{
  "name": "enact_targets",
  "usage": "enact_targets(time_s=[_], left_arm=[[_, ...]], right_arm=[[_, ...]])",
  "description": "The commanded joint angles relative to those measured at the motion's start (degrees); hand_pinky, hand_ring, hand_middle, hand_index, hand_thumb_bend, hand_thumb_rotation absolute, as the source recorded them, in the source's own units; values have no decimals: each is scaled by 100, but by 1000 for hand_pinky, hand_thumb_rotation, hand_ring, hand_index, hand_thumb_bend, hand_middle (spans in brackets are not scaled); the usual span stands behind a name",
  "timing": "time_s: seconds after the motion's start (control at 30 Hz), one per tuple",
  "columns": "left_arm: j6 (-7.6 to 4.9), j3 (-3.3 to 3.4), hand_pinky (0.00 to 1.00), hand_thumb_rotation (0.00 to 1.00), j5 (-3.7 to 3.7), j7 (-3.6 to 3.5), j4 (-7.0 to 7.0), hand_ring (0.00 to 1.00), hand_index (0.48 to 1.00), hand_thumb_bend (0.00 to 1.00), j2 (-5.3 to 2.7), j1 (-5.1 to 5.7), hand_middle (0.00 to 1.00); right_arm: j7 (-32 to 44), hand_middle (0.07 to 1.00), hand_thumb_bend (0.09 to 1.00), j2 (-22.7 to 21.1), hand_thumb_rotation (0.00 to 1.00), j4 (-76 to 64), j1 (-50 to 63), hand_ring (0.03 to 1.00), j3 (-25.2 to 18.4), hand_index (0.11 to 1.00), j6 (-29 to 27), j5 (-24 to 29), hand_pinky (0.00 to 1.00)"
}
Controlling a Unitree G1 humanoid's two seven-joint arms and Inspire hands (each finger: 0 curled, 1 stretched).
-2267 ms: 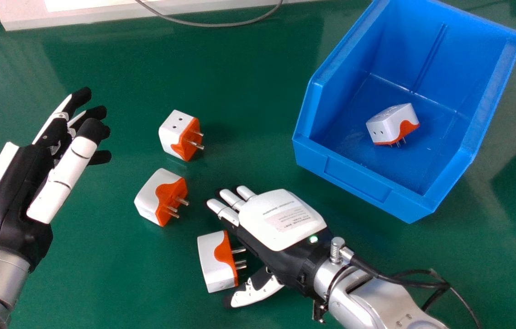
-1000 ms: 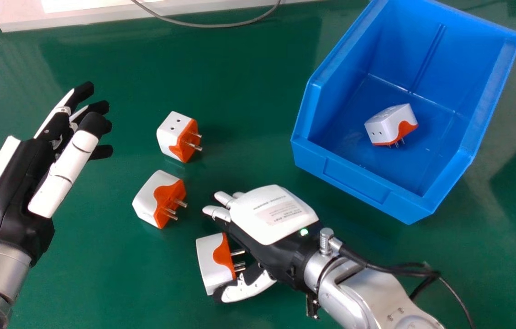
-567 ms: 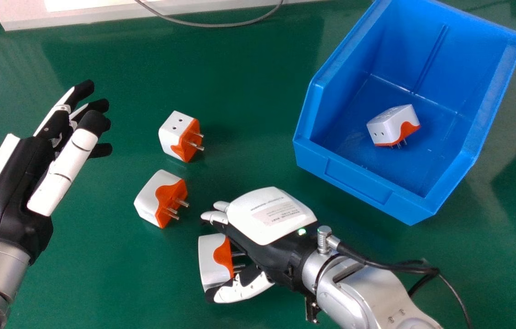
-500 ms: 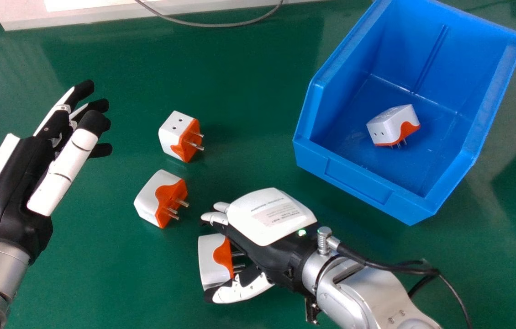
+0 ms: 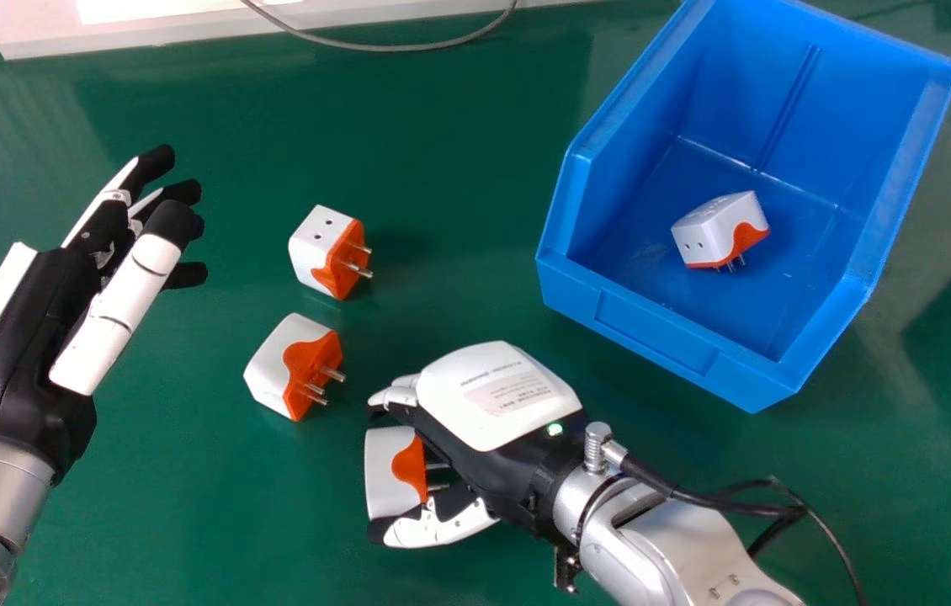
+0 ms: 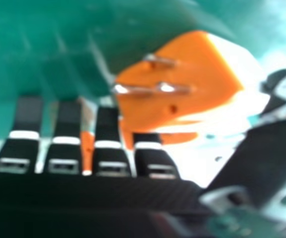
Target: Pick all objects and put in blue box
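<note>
My right hand point(image 5: 496, 400) is curled in around the nearest plug adapter point(image 5: 390, 475), fingers bent at its far end and thumb against its near end. That adapter is on the green table point(image 5: 459, 168), its long axis running near to far, its prongs pointing right, in toward my palm.

Just beyond, to the left, I have the middle adapter point(image 5: 273, 366), prongs also to the right and slightly near, its orange face stretching from near left to far right. Farther still is the far adapter point(image 5: 311, 244), prongs right and a little near (two socket holes look up at me).

My left hand point(image 5: 29, 328) is at the left, fingers loosely extended toward the far side. Over on the far right, the blue box point(image 5: 652, 328) holds one adapter point(image 5: 715, 227), tilted, prongs down, long axis roughly left to right.
</note>
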Motion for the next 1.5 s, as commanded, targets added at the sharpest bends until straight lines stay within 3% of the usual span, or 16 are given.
enact_targets(time_s=[0.0, 0.03, 0.07, 0.1, 0.37, 0.67, 0.97, 1.23, 1.47], left_arm=[[-47, 35, 790, 836, -58, 0, -148, 878, 936, 735, 66, -50, 906], [-50, 37, 789, 836, -62, -1, -151, 878, 936, 735, 63, -46, 905], [-54, 36, 789, 836, -64, 0, -156, 878, 936, 735, 59, -43, 905], [-56, 36, 789, 836, -64, 0, -159, 878, 935, 735, 56, -41, 905], [-24, 52, 790, 837, -88, 13, -232, 877, 935, 739, 33, 7, 905], [15, 76, 791, 837, -109, 13, -262, 878, 935, 752, 36, 23, 905], [138, 95, 790, 838, -143, 40, -399, 877, 934, 767, 33, 62, 904], [140, 118, 791, 837, -165, 28, -379, 877, 933, 771, 48, 85, 905], [159, 139, 794, 837, -183, 9, -366, 879, 931, 776, 69, 92, 904]], right_arm=[[-124, 712, 409, 44, 390, 168, 61, 674, 61, 685, -254, 250, 584], [-266, 666, 428, 68, 312, 221, 82, 633, 39, 638, -267, 276, 545], [-377, 666, 428, 92, 312, 253, 102, 633, 29, 638, -235, 266, 545], [-454, 628, 442, 107, 249, 275, 114, 600, 26, 602, -210, 256, 516], [-1216, 545, 474, 208, 102, 373, 243, 493, 10, 551, 66, -10, 414], [-1161, 523, 482, 425, 52, 298, 344, 454, -185, 551, 261, 469, 368], [-1256, 507, 489, 409, 21, 174, 450, 435, -212, 545, 286, 606, 350], [-1093, 508, 490, 388, 13, -435, 779, 433, -351, 543, 383, 735, 343], [-646, 518, 489, 455, 5, -1497, 1305, 429, -431, 544, 826, 759, 335]])
